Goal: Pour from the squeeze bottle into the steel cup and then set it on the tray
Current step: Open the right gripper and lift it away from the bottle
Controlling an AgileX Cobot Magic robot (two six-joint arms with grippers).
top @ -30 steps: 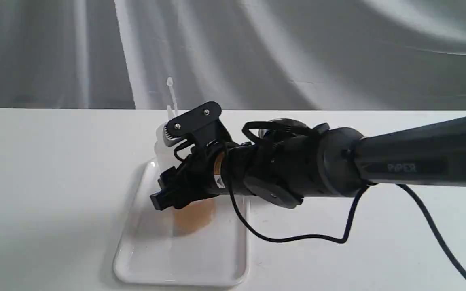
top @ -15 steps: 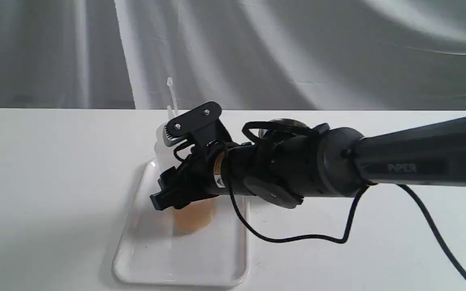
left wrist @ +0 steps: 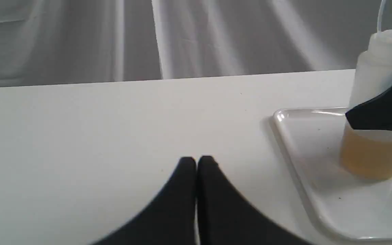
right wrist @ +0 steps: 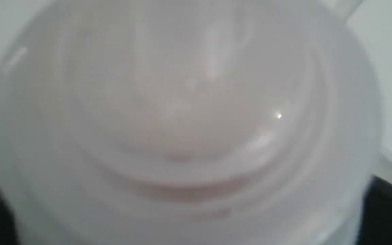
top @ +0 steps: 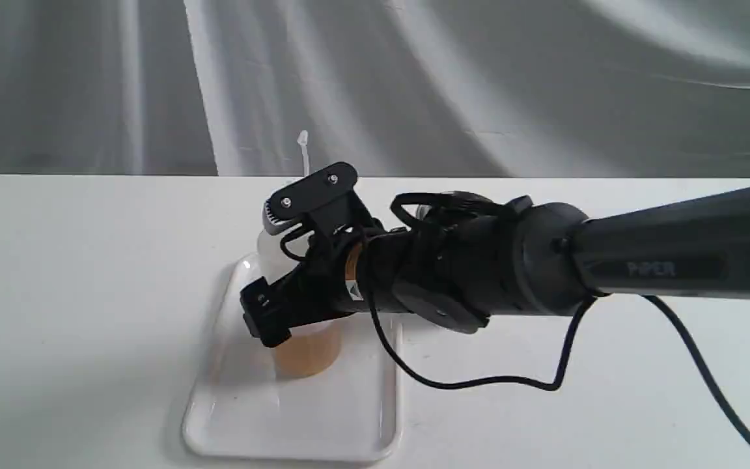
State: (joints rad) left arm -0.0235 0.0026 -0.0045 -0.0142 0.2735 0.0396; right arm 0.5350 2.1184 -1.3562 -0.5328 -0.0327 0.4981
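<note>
The squeeze bottle (top: 306,355) is seen standing upright on the tray (top: 297,430), toward the tray's far end in the exterior view; amber liquid is held in its lower part, the whitish body above it is clear of liquid, and the thin nozzle is raised above the domed cap; the white tray is laid flat on the white desk (top: 88,293), with a grey draped cloth (top: 479,78) hung behind. The right tool (top: 277,312) is reached in from the right of the exterior view and is set around the bottle's middle; one black finger (left wrist: 379,117) is seen crossing the bottle's side just above the liquid level; in the right wrist view the blurred whitish body fills nearly the whole picture, with dark finger parts on either side of it; whether the fingers press on the plastic or stand just off it cannot be told. A black cable (top: 499,381) is draped from the right arm onto the desk. The left tool (left wrist: 196,160) is held well above the desk, apart from the tray, its two black fingers brought together with tips touching.
</note>
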